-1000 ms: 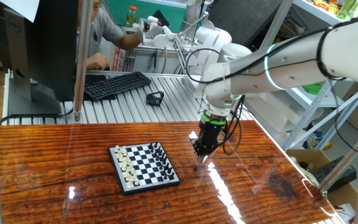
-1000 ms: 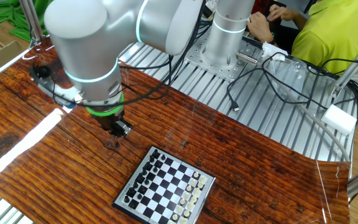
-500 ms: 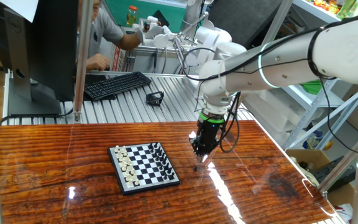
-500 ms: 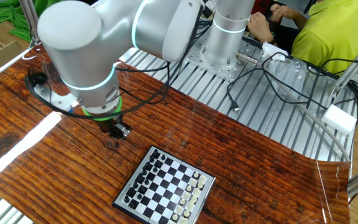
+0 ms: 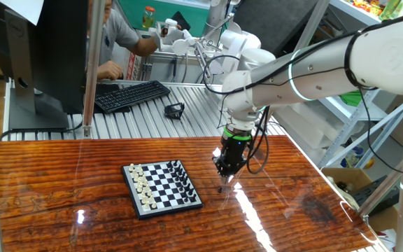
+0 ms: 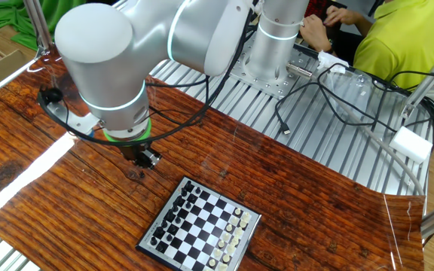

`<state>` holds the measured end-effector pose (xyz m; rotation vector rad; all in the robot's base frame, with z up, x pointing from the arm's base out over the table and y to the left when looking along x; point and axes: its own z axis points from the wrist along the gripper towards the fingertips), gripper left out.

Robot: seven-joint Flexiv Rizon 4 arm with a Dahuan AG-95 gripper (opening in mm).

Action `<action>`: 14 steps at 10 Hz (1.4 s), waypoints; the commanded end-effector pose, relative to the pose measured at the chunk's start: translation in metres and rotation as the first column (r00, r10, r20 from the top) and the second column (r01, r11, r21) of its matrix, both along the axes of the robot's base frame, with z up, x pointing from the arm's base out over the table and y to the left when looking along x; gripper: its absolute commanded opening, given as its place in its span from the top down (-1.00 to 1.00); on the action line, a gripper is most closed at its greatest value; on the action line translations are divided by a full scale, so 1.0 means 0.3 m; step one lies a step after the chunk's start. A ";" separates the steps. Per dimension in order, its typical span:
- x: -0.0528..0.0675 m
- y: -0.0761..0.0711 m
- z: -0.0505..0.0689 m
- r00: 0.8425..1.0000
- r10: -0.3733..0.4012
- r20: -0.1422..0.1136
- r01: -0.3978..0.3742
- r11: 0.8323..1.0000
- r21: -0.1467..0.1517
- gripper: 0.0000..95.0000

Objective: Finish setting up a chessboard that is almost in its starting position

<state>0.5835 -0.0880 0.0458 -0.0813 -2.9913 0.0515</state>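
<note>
The chessboard (image 5: 162,187) (image 6: 200,226) lies flat on the wooden table, a small checkered square in a silver frame. White pieces line its left edge in one fixed view and black pieces its right edge. My gripper (image 5: 224,173) (image 6: 144,159) hangs just above the table to the right of the board, on the black pieces' side, with its fingers pointing down and together. A tiny dark thing (image 5: 220,189) (image 6: 141,175), perhaps a chess piece, stands on the wood right below the fingertips. Whether anything sits between the fingers cannot be made out.
A black keyboard (image 5: 131,95) and a small black object (image 5: 174,110) lie on the metal slats behind the wooden top. A metal post (image 5: 93,63) stands at the back left. People sit behind the slats, and loose cables (image 6: 337,90) lie by the robot base (image 6: 271,56).
The arm's upper links have shifted a little. The gripper stays over the same spot beside the board, still shut.
</note>
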 end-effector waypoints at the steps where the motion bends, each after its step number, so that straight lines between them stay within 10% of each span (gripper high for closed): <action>1: 0.001 0.000 -0.004 1.000 0.003 0.016 -0.003 1.000 0.003 1.00; 3: 0.001 0.001 -0.007 1.000 0.005 0.028 -0.005 1.000 0.008 1.00; 4: 0.001 0.001 -0.008 0.999 0.007 0.041 -0.007 1.000 0.011 0.60; 14: 0.008 0.017 -0.065 0.997 0.017 0.069 -0.018 1.000 0.013 0.60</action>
